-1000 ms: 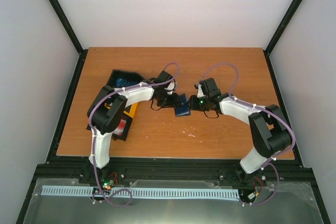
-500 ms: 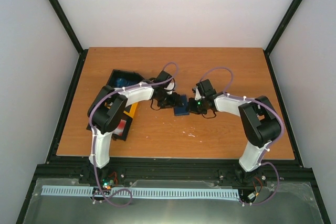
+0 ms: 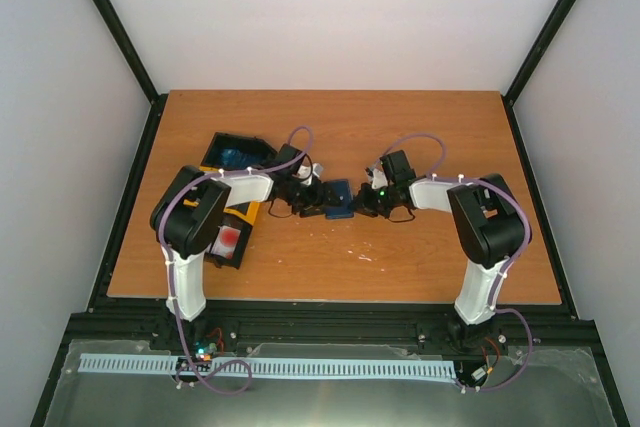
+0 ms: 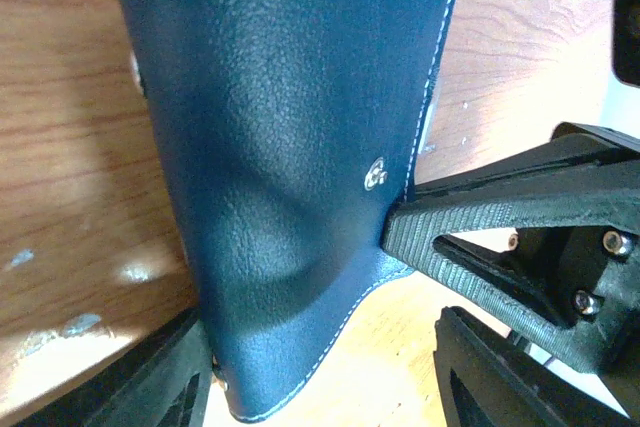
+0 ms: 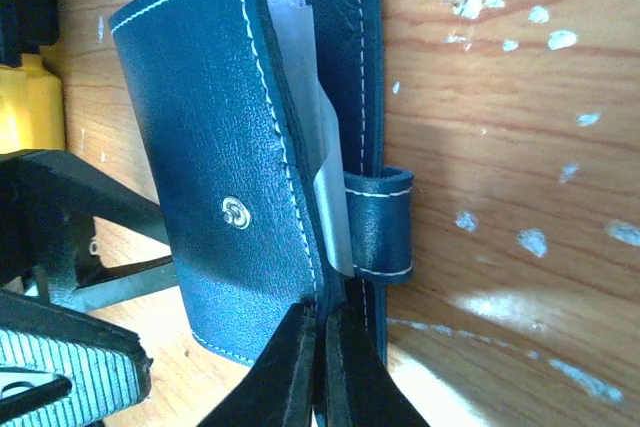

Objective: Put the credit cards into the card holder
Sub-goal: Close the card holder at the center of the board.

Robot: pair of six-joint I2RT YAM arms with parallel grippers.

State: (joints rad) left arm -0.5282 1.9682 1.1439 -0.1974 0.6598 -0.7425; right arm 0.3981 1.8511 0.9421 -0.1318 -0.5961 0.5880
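Note:
The navy card holder (image 3: 340,198) sits mid-table between both grippers, partly open, with one cover raised. My left gripper (image 3: 312,199) is part open around that cover (image 4: 290,127). My right gripper presses its right edge and one left fingertip is at its lower left corner, so the leather buckles. My right gripper (image 5: 322,339) is shut on the holder's (image 5: 215,137) near edge, at the raised cover's opening edge beside the strap loop. A pale translucent sheet (image 5: 300,97) shows between the covers. A white card with a red blotch (image 3: 230,240) and a blue card (image 3: 237,156) lie in the tray.
The black-and-yellow compartment tray (image 3: 250,213) lies at the left of the table, under my left arm. The wooden table (image 3: 420,127) has walls close on three sides. White specks mark the wood near the holder.
Both grippers and the card holder have shifted a little to the left. My left arm has folded back toward the tray and my right arm has stretched further left.

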